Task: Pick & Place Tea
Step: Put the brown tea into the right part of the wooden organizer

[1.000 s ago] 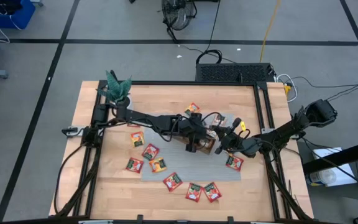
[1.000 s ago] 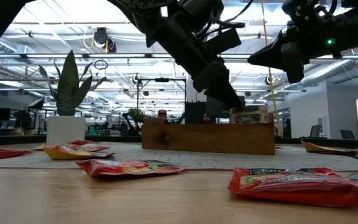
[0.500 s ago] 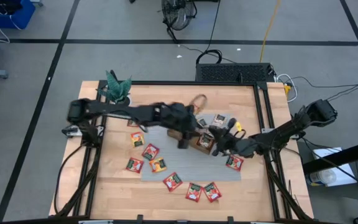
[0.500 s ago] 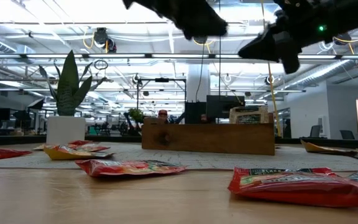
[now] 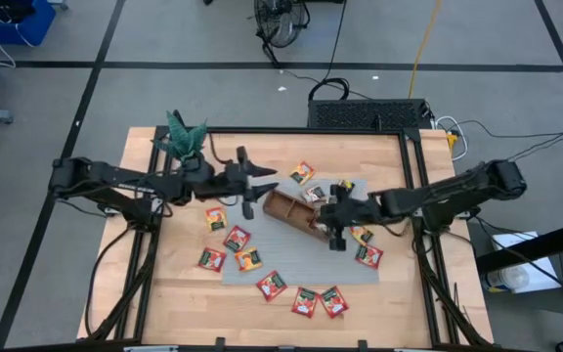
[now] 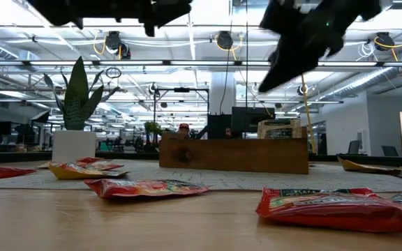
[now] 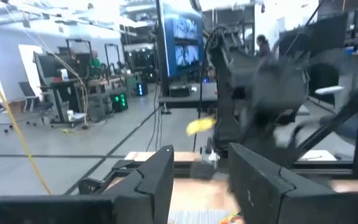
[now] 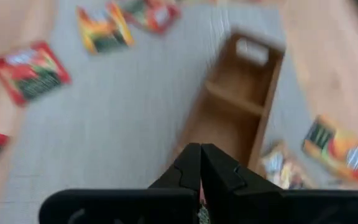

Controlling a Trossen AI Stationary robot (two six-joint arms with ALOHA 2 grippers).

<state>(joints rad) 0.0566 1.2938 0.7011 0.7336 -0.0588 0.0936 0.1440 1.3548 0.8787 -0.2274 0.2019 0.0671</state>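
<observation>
We see the right gripper [image 8: 200,163] pinched shut on nothing above the wooden tray [image 8: 238,99], the left gripper [image 5: 259,182] parted and empty beside it, and tea sachets [image 5: 236,238] scattered around below, light, thin, crinkly, best nipped at an edge.

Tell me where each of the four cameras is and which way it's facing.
High view: overhead, looking straight down on the table; both arms, left end effector open, right end effector shut.
Low view: at tabletop height, looking level across the sachets into the room; arms enter from above.
Left wrist view: on the left arm, facing the room beyond; its own fingers show.
Right wrist view: on the right arm, looking down past its closed fingers.
Shared: the wooden tray appears in high, low and right wrist views.
</observation>
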